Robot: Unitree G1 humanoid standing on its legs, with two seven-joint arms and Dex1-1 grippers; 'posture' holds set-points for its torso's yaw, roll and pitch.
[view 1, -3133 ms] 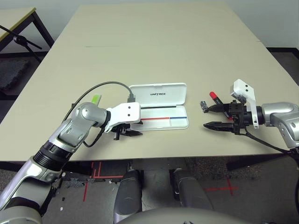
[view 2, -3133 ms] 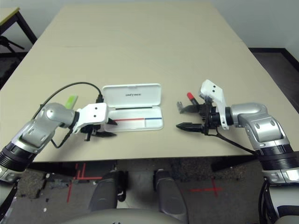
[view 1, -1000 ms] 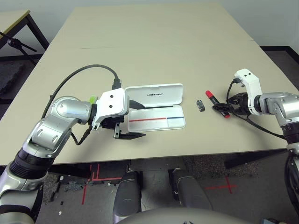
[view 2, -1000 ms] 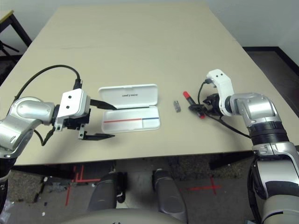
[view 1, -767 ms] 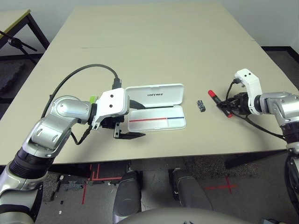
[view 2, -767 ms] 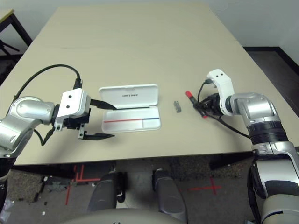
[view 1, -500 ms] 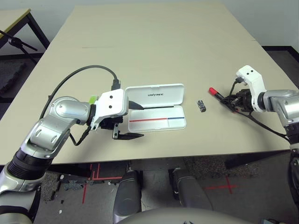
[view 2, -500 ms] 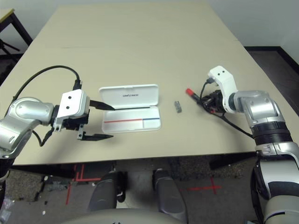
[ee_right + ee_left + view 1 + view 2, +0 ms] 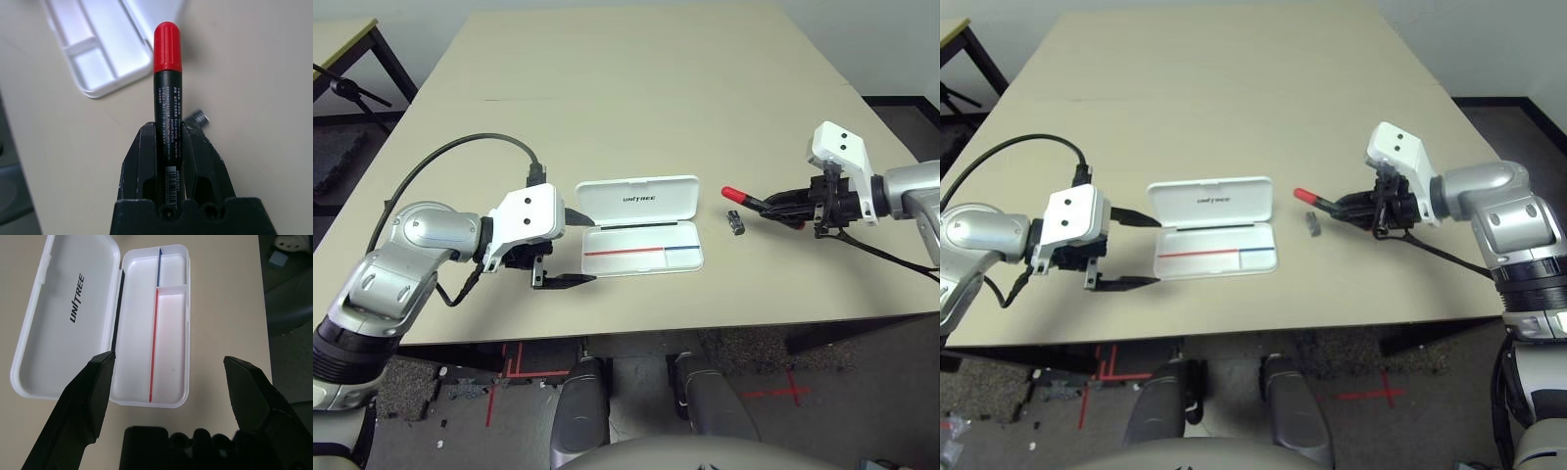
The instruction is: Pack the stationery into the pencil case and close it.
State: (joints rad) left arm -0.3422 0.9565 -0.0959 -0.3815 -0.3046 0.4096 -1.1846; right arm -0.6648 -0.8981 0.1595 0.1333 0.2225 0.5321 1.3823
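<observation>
The open pencil case [image 9: 639,223] lies flat near the table's [image 9: 636,88] front edge; its lid, on the far side, carries the dark word "UNITREE", and a red and blue line runs along the tray. The black marker [image 9: 166,98] bears rows of small white print and a barcode label, too fine to read.

A second ago the marker lay on the table under the right gripper [image 9: 781,204]; now it is lifted clear, red cap pointing left toward the case, above the tiny metal clip [image 9: 735,222] that rests right of the case. The gripper's fingers are clamped on the marker's barrel.

The left gripper [image 9: 570,247] hovers just left of the case, fingers spread wide, holding nothing.

The case is smooth white plastic with rounded corners; the marker is a glossy cylinder.
</observation>
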